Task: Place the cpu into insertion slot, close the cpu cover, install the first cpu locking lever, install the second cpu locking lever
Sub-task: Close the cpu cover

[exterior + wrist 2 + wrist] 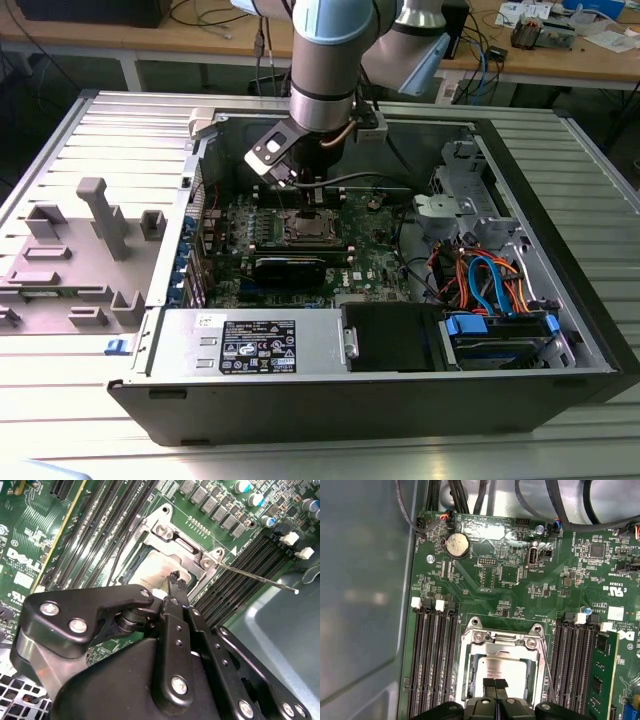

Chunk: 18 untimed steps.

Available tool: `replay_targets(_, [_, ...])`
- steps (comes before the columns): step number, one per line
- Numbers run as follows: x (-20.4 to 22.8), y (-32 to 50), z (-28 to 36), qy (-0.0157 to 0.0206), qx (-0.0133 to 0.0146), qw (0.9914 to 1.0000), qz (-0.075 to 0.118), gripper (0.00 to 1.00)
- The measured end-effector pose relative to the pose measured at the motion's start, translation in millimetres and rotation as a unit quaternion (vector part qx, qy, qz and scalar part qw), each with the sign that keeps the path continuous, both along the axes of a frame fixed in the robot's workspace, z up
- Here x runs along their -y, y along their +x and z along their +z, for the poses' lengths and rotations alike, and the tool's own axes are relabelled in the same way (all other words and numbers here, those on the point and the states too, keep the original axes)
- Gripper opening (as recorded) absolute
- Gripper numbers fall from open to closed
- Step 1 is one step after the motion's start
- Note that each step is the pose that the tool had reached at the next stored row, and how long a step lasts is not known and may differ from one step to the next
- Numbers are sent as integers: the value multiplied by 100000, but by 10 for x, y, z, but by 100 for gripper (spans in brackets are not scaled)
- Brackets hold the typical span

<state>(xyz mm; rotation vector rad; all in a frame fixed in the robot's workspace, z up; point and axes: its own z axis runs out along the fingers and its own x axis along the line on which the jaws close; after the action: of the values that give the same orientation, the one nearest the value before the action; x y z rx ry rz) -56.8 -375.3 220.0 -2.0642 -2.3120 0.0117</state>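
The cpu [501, 667] lies flat in the insertion slot [308, 229], its silvery-beige top [150, 573] showing through the window of the cpu cover [503, 641]. The cover [186, 556] lies down over the chip. My gripper [495, 684] hangs right above the chip, its two black fingertips [175, 578] pressed together with nothing between them. In the exterior view the gripper [317, 197] stands over the socket in the middle of the motherboard. A thin metal locking lever [260, 579] sticks out from one corner of the socket, over the memory slots; a second one runs along the socket's side [548, 666].
Long black memory slots [434, 660] flank the socket on both sides. A green memory card [600, 675] sits in an outer slot. Cables [490, 285] and a drive cage fill the case's side at the exterior view's right. A grey fixture [95, 245] stands outside the case.
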Motion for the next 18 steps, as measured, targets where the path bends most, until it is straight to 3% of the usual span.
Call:
replay_targets(7, [21, 3, 81, 31, 4, 100000, 1, 11])
replay_targets(18, [36, 3, 157, 250, 3, 100000, -1, 11])
